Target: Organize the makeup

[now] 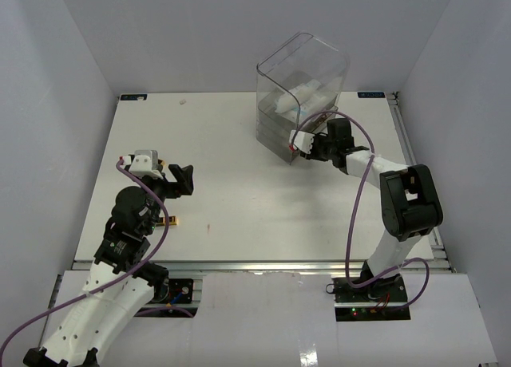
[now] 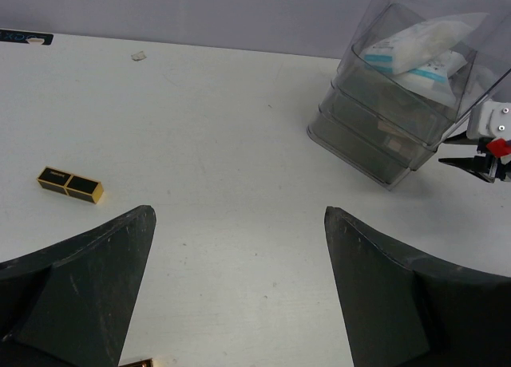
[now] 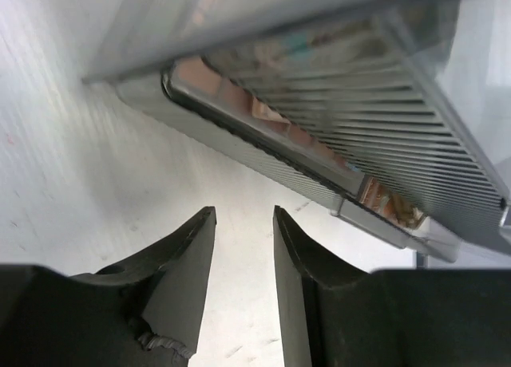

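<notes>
A black-gold tube lies on the white table, left of and beyond my left gripper, which is wide open with nothing in it. In the top view the tube shows beside the left arm. White-and-light-blue packets fill the top of the clear drawer box. An eyeshadow palette with pink and brown pans lies in a lower drawer. My right gripper sits just in front of that drawer with a narrow gap between its fingers and nothing held.
The drawer box stands at the back right of the table, and the right gripper is at its base. A gold-edged corner of another item shows under the left finger. Grey walls enclose the table.
</notes>
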`<state>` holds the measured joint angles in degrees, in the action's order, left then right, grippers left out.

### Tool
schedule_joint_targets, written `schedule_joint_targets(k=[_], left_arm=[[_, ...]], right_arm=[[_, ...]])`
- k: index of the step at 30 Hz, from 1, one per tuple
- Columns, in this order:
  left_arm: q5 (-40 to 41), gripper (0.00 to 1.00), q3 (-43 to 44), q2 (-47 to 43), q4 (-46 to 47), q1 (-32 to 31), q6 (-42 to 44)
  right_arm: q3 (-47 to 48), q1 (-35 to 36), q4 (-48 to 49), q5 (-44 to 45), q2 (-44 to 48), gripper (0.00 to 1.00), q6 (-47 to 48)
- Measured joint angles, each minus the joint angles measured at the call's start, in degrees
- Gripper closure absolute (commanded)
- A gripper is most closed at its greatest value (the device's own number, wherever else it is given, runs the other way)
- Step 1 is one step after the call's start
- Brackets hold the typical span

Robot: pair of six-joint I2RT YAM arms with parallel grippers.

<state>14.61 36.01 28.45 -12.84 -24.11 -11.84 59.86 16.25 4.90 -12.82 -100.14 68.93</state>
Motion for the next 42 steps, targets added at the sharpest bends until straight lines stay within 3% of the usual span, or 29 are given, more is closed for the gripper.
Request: schedule_joint_targets(k=[10, 18, 25, 29, 33, 42], left_arm=[[-0.11, 0.02, 0.0, 0.02, 0.02, 0.02, 0.0], [-0.13, 0.02, 0.0, 0.02, 0.0, 0.1, 0.0], [-0.29, 0.02, 0.0, 0.02, 0.02, 0.28, 0.0], [-0.44, 0.02, 0.0, 0.0, 0.0, 0.32, 0.0], [-0.57, 0.02, 0.0, 0.0, 0.0, 0.35, 0.0], [-0.55, 0.02, 0.0, 0.0, 0.02, 0.39, 0.0]], right_arm=[[0.0, -0.18, 4.49, -5.05, 0.09, 0.6, -22.84], [-0.72, -0.48, 4.67, -6.72, 1.16, 0.6, -26.54], [-3.58, -3.89, 5.04, -7.19, 7.81, 0.61, -28.21], [-4.58, -6.81, 5.17, -7.34, 10.05, 0.72, -30.16], [-4.17, -8.42, 5.23, -5.1, 9.16, 0.92, -35.18], [8.92, -8.33, 3.71, 1.73, -5.77, 0.92, -54.58]])
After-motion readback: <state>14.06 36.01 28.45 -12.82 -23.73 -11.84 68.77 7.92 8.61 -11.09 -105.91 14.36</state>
